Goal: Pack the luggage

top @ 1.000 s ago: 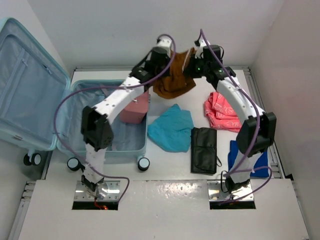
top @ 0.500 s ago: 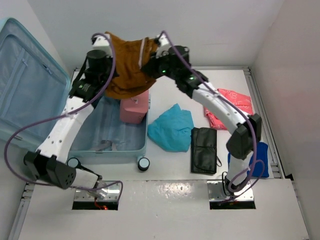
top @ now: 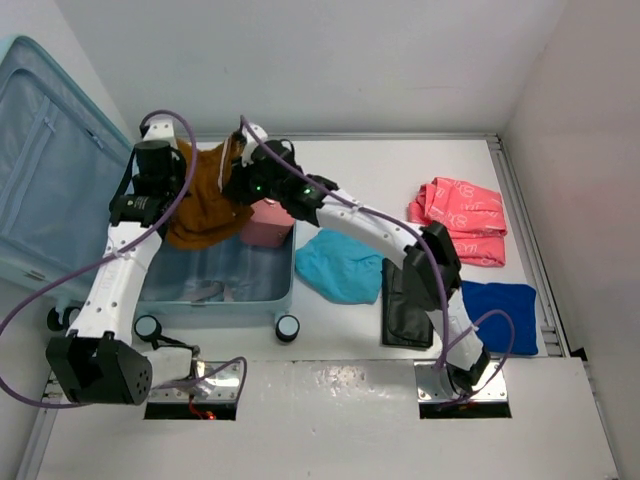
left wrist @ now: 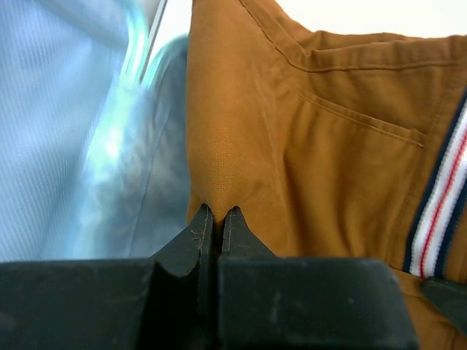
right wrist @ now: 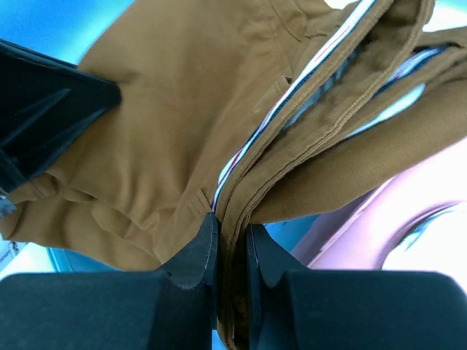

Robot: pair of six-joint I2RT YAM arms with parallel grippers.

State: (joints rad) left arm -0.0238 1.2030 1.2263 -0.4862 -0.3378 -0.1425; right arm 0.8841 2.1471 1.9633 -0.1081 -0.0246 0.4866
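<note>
Left jaws and right jaws each pinched a brown fabric garment with striped trim (top: 203,208) over the open aqua-blue hard-shell suitcase (top: 52,170).

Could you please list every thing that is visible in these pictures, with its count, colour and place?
suitcase: 1, pale aqua, open, left side of table
brown garment: 1, brown with striped band, held over the suitcase
pink case: 1, pink, at the suitcase's far right corner
teal cloth: 1, teal, table centre
black pouch: 1, black, right of the teal cloth
coral garment: 1, coral, far right
blue cloth: 1, blue, near right
table: 1, white
left pincer: 1, black, shut on the brown garment
right pincer: 1, black, shut on the brown garment
</note>
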